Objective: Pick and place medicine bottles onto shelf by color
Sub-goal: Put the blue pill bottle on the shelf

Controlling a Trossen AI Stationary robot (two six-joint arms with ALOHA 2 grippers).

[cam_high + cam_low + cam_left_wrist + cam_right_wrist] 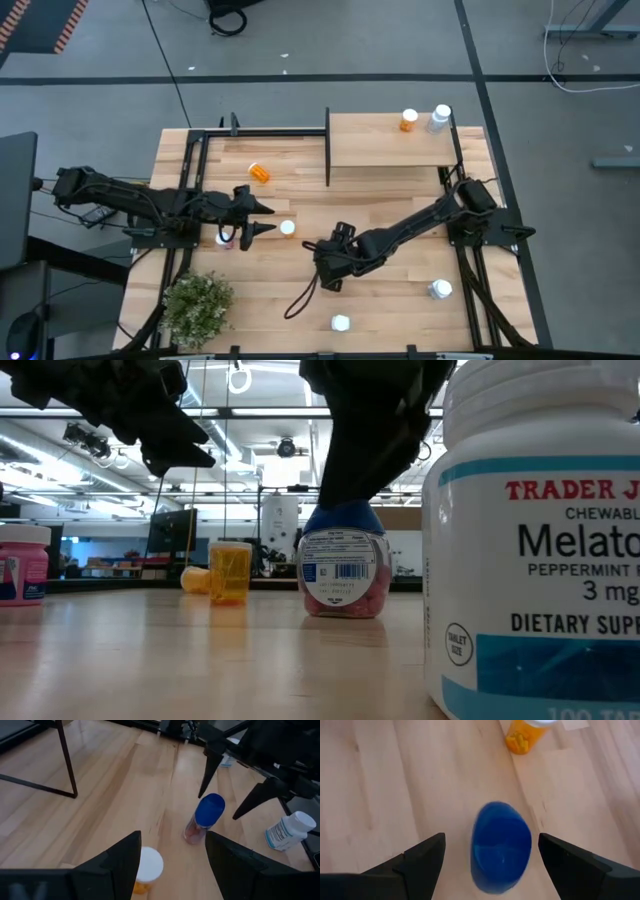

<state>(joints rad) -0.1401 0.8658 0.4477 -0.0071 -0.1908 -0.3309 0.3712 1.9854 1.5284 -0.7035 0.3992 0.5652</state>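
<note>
1. Currently: right gripper (325, 268) poised over the blue-capped bottle (501, 845) near mid-table, fingers spread wide to either side, not touching; looks like a top-down approach before closing on the cap.
2. Blue-capped bottle upright, pinkish contents visible through clear wall in low view (343, 565); standing posture suits a grab from above.
3. Left gripper (265, 219) also spread, holding nothing, hovering just beside an upright orange bottle (288, 228); probably lining up its own pick.
4. Shelf (390, 140) at far right side of table; already carrying one orange bottle (408, 120) and one white bottle (440, 118) close together near its far edge, likely the start of colour groups.
5. Count on tabletop: orange, two — one upright by left gripper, one lying on its side (259, 172) near the shelf frame; white, two — (439, 289) and (340, 323) along near edge; blue-capped, one; pink, one (22, 564), partly hidden under left arm in high view.
6. Total eight bottles; six judged left to move.
7. Potted plant (195, 305) at near left corner, not part of sorting.
</note>
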